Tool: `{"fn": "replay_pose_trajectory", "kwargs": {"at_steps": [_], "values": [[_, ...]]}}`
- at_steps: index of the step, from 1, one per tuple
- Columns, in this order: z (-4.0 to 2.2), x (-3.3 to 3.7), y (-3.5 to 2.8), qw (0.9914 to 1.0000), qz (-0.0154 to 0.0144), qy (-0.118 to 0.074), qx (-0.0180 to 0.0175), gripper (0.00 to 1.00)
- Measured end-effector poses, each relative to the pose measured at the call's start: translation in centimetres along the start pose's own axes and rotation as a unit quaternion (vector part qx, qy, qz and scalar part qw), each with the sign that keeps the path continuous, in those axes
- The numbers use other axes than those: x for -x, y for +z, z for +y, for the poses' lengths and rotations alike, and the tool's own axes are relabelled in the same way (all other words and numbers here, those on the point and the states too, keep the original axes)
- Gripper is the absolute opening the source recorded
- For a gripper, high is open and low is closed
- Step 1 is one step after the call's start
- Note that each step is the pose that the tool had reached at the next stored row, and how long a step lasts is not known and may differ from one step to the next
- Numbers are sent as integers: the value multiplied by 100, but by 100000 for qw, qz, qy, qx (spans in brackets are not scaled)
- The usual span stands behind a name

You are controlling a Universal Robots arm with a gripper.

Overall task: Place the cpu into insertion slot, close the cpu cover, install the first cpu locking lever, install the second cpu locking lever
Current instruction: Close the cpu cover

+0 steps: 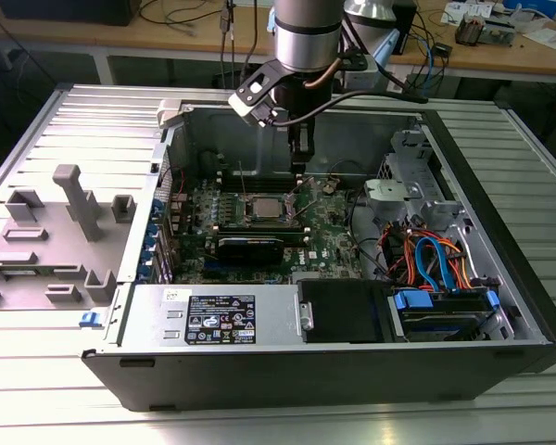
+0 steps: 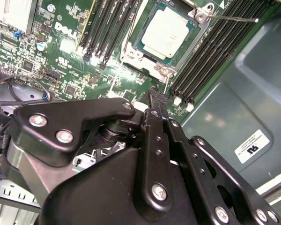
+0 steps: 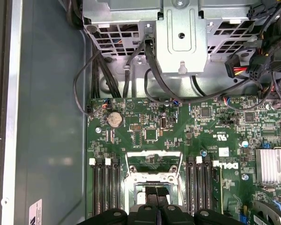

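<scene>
The small shiny silver square cpu [image 2: 166, 33] lies flat inside the dark-rimmed square insertion slot [image 2: 138, 44]. The thin silvery cpu cover [image 2: 147, 63] looks down around it (so it cannot slip). The black gripper [image 3: 158, 190] hangs just above, its fingers pressed together and holding nothing.

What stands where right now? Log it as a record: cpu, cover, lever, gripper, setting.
cpu: cpu seated in the insertion slot, metal top up
cover: cpu cover open, raised beside the cpu
lever: thin lever rod angled out over the memory slots; latch state unclear
gripper: gripper shut, empty, tips near the slot's edge
setting: open computer case on a slatted table
</scene>
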State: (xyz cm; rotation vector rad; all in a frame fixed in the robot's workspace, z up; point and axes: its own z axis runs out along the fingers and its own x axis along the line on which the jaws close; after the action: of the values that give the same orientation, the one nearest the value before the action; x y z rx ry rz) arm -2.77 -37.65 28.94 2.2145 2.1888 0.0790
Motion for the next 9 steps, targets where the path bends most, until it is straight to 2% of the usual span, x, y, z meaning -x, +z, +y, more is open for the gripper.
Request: {"fn": "replay_pose_trajectory", "kwargs": {"at_steps": [6, 9], "values": [[71, -1, 4, 100000, -1, -5, -2, 11], [82, -1, 4, 100000, -5, 4, 0, 11]]}}
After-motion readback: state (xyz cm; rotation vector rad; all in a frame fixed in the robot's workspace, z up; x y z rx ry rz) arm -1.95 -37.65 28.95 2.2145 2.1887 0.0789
